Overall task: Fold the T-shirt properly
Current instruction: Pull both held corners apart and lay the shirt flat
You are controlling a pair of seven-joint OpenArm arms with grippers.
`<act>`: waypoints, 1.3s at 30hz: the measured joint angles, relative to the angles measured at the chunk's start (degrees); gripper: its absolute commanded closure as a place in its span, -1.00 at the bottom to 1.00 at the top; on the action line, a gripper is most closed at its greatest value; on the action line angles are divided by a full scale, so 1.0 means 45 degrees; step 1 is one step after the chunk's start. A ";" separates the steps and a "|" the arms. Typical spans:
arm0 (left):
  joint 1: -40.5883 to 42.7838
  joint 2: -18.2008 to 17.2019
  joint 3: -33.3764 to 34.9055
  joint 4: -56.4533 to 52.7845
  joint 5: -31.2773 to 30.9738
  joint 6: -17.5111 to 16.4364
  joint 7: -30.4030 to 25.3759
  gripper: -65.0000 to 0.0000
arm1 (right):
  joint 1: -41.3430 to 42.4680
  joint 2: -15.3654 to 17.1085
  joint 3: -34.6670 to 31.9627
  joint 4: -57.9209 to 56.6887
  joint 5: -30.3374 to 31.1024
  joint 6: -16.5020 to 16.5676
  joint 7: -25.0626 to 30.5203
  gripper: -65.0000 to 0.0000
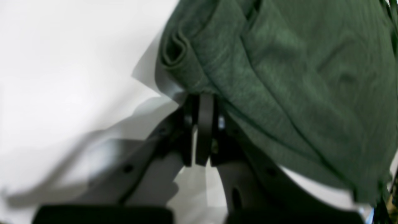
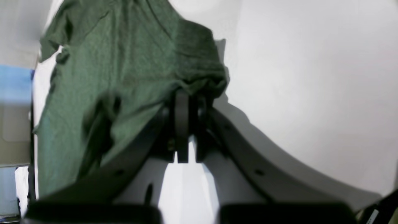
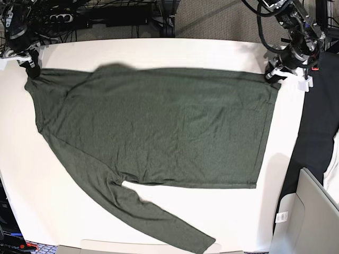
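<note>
The dark olive-green T-shirt (image 3: 159,127) lies spread flat across the white table (image 3: 159,47). One long sleeve (image 3: 164,222) runs toward the front edge. My left gripper (image 3: 273,74) is shut on the shirt's far right corner; the left wrist view shows the jaws (image 1: 203,98) pinching bunched green fabric (image 1: 279,62). My right gripper (image 3: 32,71) is shut on the shirt's far left corner; the right wrist view shows its jaws (image 2: 183,93) closed on a gathered fold of the shirt (image 2: 124,62).
A plain black cloth (image 3: 318,132) hangs along the table's right side. A grey box (image 3: 307,217) stands at the front right. Cables and a power strip (image 3: 79,16) lie behind the table's back edge.
</note>
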 measured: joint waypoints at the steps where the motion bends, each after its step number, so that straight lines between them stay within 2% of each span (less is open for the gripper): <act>1: 0.0044 -0.0058 -0.0126 0.0000 -0.0010 0.0000 0.0083 1.00 | -0.0039 0.0015 -0.0005 0.0005 0.0005 0.0010 0.0000 0.99; 4: 0.0141 -0.0194 -0.0374 0.0005 -0.0447 0.0000 0.0665 1.00 | -0.0398 0.0117 0.0000 0.0160 0.0389 0.0053 -0.0039 0.99; 9: 0.0889 -0.0189 -0.0991 0.0131 -0.1243 0.0000 0.0753 1.00 | -0.0933 0.0083 0.0010 0.0845 0.0384 0.0005 -0.0049 0.99; 17: 0.1710 -0.0155 -0.0967 0.1846 -0.1229 0.0000 0.0889 1.00 | -0.1744 0.0053 0.0010 0.1715 0.0534 0.0078 -0.0049 0.99; 25: 0.1957 -0.0175 -0.0971 0.1899 -0.1229 0.0000 0.0865 1.00 | -0.2691 0.0049 0.0010 0.2477 0.0529 0.0058 -0.0044 0.99; 34: 0.2108 -0.0160 -0.0971 0.1904 -0.1185 0.0000 0.0874 1.00 | -0.2812 -0.0136 0.0024 0.2633 0.0500 0.0034 -0.0044 0.97; 36: 0.2103 -0.0165 -0.0971 0.1904 -0.1175 0.0005 0.0879 1.00 | -0.2812 -0.0146 0.0024 0.2633 0.0486 0.0005 -0.0039 0.87; 39: 0.2103 -0.0160 -0.0971 0.1904 -0.1180 0.0049 0.0874 0.93 | -0.2817 -0.0146 0.0024 0.2633 0.0471 0.0000 -0.0034 0.54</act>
